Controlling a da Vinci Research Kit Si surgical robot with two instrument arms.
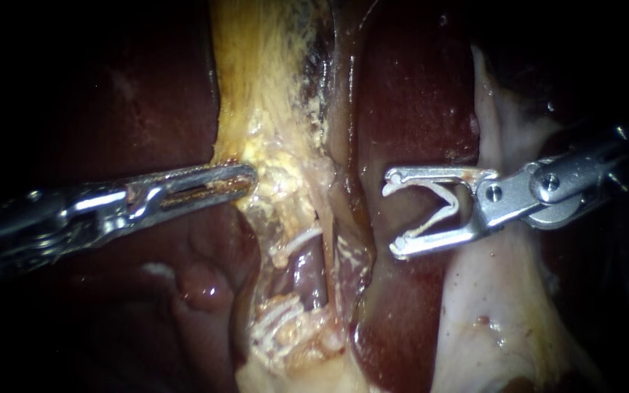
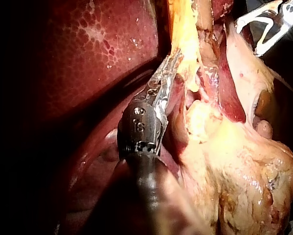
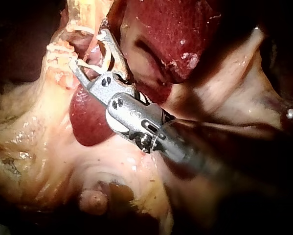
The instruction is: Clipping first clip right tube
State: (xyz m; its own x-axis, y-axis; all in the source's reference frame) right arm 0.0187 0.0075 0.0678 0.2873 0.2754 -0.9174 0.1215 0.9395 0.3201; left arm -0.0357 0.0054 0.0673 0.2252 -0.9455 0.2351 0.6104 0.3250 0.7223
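Observation:
My right instrument point(image 1: 392, 215) comes in from the right, its jaws spread wide around an open white clip point(image 1: 442, 207) seated between them. The clip's mouth faces a pale tube point(image 1: 354, 225) that runs downward in the middle and stands just clear of it. In the right wrist view the clip tips point(image 3: 87, 49) sit close to the tissue with the placed white clips. A darker tube point(image 1: 309, 273) lies to its left in the dissected window. My left instrument point(image 1: 249, 178) comes in from the left, jaws shut on the yellow fatty tissue point(image 1: 271, 109); its jaws point(image 2: 173, 56) also show in the left wrist view.
Dark red liver point(image 1: 416, 94) lies behind the tubes and on the left point(image 1: 111, 94). A pale tissue flap point(image 1: 496, 313) hangs under my right instrument's shaft. White clips already placed sit low in the window. In the left wrist view my right instrument point(image 2: 248, 38) shows far ahead.

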